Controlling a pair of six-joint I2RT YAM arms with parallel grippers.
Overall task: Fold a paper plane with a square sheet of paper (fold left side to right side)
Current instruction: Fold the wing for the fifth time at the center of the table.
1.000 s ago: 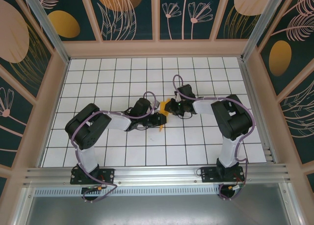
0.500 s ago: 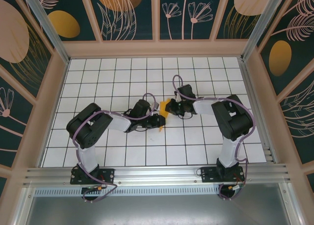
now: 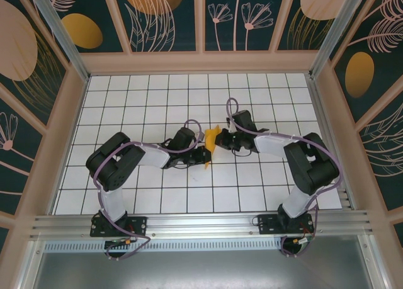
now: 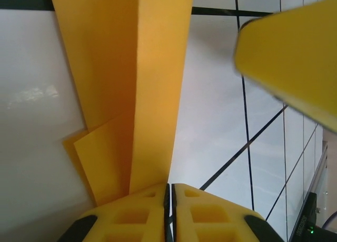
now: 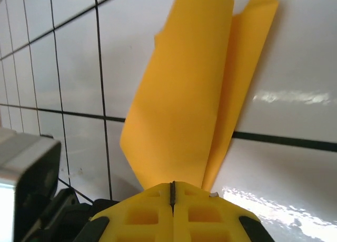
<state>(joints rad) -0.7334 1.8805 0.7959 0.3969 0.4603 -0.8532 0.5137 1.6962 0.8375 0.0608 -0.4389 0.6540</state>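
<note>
The square sheet of paper [image 3: 211, 140] is orange-yellow and folded into a narrow, dart-like paper plane shape, its thin tip toward the near side. It lies mid-table between both grippers. My left gripper [image 3: 203, 153] is still closing at one long flap of the paper [image 4: 138, 84], whose edge runs into the seam between the yellow fingers [image 4: 142, 213]. My right gripper [image 3: 221, 140] is shut on the opposite end, and the folded layers [image 5: 184, 94] rise straight out of its closed yellow fingers [image 5: 202, 213]. The right gripper's finger [image 4: 292, 57] shows blurred in the left wrist view.
The white gridded tabletop [image 3: 157, 100] is walled by a tan frame and dark patterned panels [image 3: 164, 18]. An aluminium rail [image 3: 201, 225] runs along the near edge by the arm bases. The left arm's dark wrist [image 5: 31, 178] sits close beside the right gripper.
The right gripper has closed onto the paper; the left is still closing. The right arm's elbow has swung out to the right and its wrist has shifted slightly. The left arm has barely moved.
</note>
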